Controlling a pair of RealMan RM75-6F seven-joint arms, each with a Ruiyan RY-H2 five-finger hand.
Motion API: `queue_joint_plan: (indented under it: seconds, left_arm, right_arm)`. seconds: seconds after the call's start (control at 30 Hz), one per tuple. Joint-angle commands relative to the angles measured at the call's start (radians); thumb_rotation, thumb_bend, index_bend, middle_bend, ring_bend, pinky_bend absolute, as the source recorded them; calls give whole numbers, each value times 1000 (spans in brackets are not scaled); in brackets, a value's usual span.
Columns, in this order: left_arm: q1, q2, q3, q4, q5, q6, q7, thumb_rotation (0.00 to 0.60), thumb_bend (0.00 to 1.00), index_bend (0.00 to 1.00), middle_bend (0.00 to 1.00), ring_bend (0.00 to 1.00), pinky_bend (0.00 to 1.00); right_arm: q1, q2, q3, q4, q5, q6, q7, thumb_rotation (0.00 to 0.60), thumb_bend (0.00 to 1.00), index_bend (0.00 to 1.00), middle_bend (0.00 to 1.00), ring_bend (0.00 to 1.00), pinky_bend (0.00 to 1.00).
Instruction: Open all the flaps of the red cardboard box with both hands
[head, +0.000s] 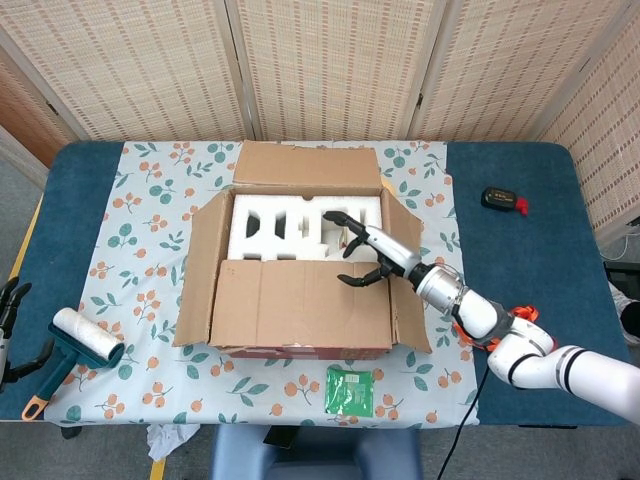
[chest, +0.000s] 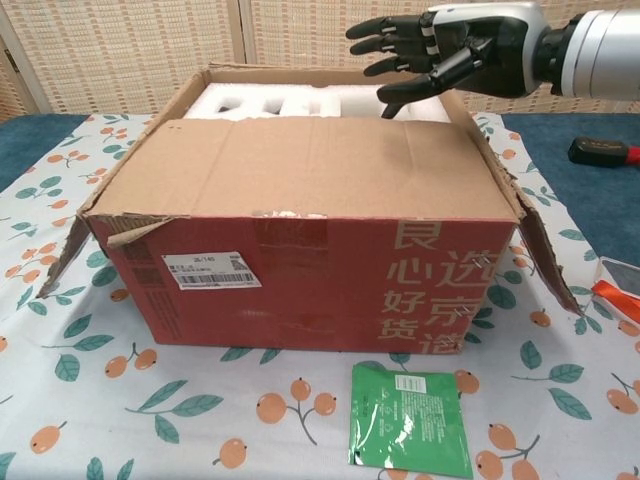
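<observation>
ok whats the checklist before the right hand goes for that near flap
1. Right hand free to grasp: ok, fingers spread, holding nothing.
2. Right hand positioned at the near flap: ok, it is above the flap's far edge; contact cannot tell.
3. Near flap needs opening: ok, it lies flat over the red cardboard box.
4. Other three flaps open: ok, back and both side flaps are folded outward.
5. Left hand ready to help: not ok, it is off at the table's left edge, far from the box.
6. Foam insert seated: ok, it sits inside the box.
</observation>
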Motion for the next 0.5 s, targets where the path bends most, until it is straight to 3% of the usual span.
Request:
queue_joint_plan:
  seconds: [0.03,0.3,0.5]
  left_arm:
    - [0,0,0,1,-1,0,1,600,422,0,0,0,0]
    - [-2,-8,-1,13,5,4,9,600,422,0,0,0,0]
    - [-4,-16,-6,19,-4,1,22,600,422,0,0,0,0]
  right_arm:
    - [6,-9,-15,6,-1,4,30,600,368,0,0,0,324]
    - [-12,21,-62,-42,-45,84,131,600,368,0,0,0,325]
    - [-17,83,-64,-107,-45,131,231,600,368,0,0,0,328]
